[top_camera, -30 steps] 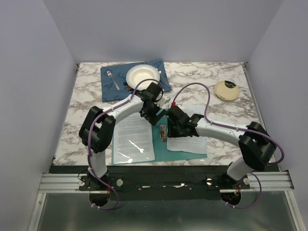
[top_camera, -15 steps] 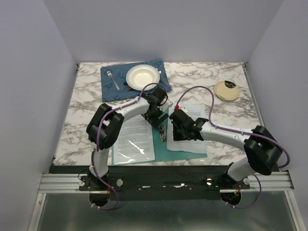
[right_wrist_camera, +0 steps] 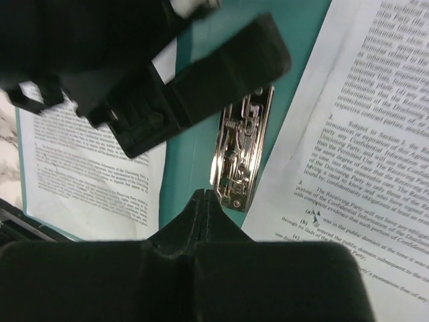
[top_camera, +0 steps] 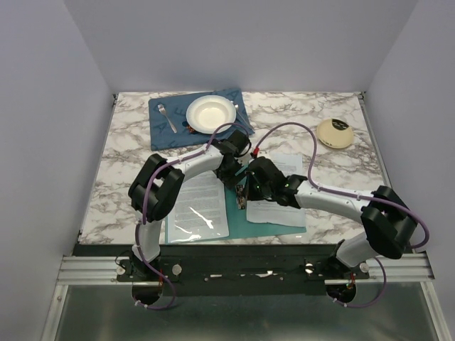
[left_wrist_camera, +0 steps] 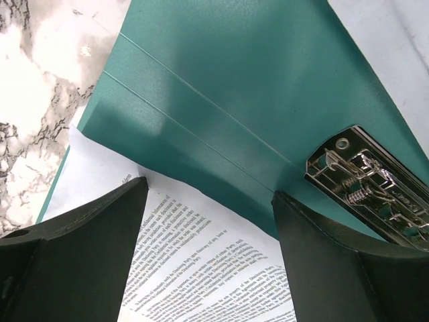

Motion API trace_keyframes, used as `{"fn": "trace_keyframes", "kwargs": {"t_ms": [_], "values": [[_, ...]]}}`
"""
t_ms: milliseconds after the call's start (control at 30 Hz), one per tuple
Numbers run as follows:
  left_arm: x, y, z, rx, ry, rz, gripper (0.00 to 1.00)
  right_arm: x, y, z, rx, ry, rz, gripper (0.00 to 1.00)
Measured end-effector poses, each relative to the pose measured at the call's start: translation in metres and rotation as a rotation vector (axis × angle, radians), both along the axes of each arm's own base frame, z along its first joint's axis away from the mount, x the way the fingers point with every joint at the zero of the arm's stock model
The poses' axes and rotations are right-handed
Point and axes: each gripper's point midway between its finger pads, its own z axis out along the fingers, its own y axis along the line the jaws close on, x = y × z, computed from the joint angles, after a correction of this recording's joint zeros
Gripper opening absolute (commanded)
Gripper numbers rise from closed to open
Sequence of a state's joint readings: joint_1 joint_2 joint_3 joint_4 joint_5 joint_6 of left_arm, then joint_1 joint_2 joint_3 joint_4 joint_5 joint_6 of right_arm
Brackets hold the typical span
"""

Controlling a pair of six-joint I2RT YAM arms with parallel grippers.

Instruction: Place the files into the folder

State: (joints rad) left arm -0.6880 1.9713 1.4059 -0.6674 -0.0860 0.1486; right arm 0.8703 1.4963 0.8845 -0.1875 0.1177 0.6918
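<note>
At mid-bench (top_camera: 121, 163) the folder (top_camera: 237, 217) lies open, its far edge hidden under my arms (top_camera: 192, 162); files (top_camera: 195, 206) rest on each half; my left claw (left_wrist_camera: 209, 191) hangs spread above the spine (left_wrist_camera: 201, 134); my right claw (right_wrist_camera: 204, 196) is pinched together, gripping nothing, tips by the clip (right_wrist_camera: 238, 157); contact unclear

The whole desk (top_camera: 128, 142) is seen from high up, behind both arms. The folder (left_wrist_camera: 221, 80) is looked down on from very near, past the left gripper (left_wrist_camera: 209, 191). The metal clip (right_wrist_camera: 238, 157) ahead of the right gripper (right_wrist_camera: 204, 194) is seen just as near, and is shared by all three views.
</note>
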Motion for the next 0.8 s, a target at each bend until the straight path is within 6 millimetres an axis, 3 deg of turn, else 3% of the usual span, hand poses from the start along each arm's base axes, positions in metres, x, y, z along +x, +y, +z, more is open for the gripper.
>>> {"fn": "trace_keyframes", "kwargs": {"t_ms": [267,800], "values": [[0.004,0.002,0.001,0.012,-0.022,0.008,0.9,-0.031,-0.011,-0.063,0.008,0.105,-0.002,0.01],[0.01,0.004,0.004,0.034,-0.049,0.017,0.9,-0.032,-0.009,-0.063,0.087,0.089,-0.029,0.01]]}}
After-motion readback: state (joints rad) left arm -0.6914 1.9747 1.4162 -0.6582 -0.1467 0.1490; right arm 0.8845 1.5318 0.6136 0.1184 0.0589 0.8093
